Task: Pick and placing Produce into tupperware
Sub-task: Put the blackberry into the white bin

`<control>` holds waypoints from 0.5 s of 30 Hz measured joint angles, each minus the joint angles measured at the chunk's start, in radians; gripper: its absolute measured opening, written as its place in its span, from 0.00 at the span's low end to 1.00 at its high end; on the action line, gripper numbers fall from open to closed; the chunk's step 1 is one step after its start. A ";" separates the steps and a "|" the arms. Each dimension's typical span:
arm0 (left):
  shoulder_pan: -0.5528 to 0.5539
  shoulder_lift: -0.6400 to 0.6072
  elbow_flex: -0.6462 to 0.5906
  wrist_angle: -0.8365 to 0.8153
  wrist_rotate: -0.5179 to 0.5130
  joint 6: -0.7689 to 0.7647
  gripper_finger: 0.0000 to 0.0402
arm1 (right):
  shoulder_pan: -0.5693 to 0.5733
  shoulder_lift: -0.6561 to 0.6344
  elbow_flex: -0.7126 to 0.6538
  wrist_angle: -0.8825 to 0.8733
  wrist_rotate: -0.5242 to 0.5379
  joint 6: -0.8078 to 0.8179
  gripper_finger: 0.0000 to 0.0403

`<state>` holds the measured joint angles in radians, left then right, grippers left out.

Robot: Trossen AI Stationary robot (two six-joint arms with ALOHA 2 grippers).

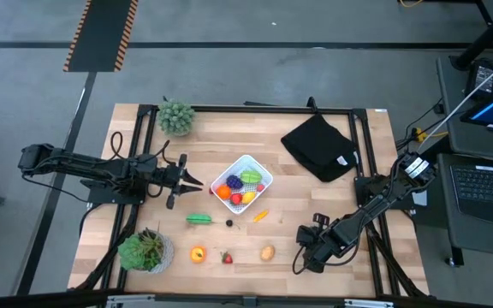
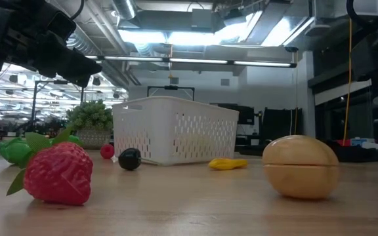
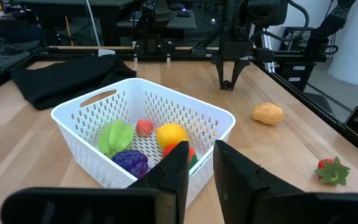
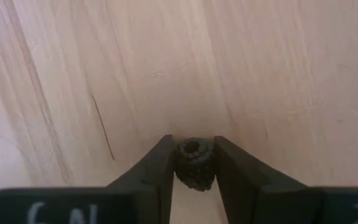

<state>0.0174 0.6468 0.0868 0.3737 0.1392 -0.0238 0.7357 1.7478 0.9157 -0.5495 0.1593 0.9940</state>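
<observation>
Produce sits in two groups on the wooden table. Several pieces already lie in the white basket near the table's middle: a green leafy piece, a purple one, a yellow one and a small red one. The basket stands turned so that its corners point toward the table's sides. On the bare wood in front of it lie a green vegetable with its long axis running left to right, a small dark berry, and a yellow piece lying at a slant. Nearer the front edge lie an orange fruit, a strawberry and a tan potato, well apart from each other.

The left gripper hangs just to the left of the basket, pointing at it, with a narrow gap between its fingers and nothing in them. The right gripper is low over the front right part of the table, beside the potato; its wrist view shows its fingers closed on a small dark ridged piece just above the wood.

A black cloth lies at the back right. One potted plant stands at the back left and another at the front left corner. Open wood stretches between the basket and the right gripper.
</observation>
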 joint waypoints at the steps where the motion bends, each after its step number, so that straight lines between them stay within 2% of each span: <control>1: 0.000 0.000 0.000 0.000 0.000 0.000 0.16 | 0.000 0.000 0.000 0.000 0.001 0.000 0.24; 9: 0.000 0.000 0.000 0.000 0.000 0.000 0.12 | 0.000 -0.014 0.000 0.001 0.011 0.007 0.24; 15: 0.000 0.000 0.000 0.000 0.000 0.000 0.09 | 0.000 -0.070 -0.003 0.015 0.095 0.022 0.24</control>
<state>0.0173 0.6468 0.0868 0.3737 0.1391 -0.0242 0.7357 1.6773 0.9127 -0.5347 0.2547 1.0164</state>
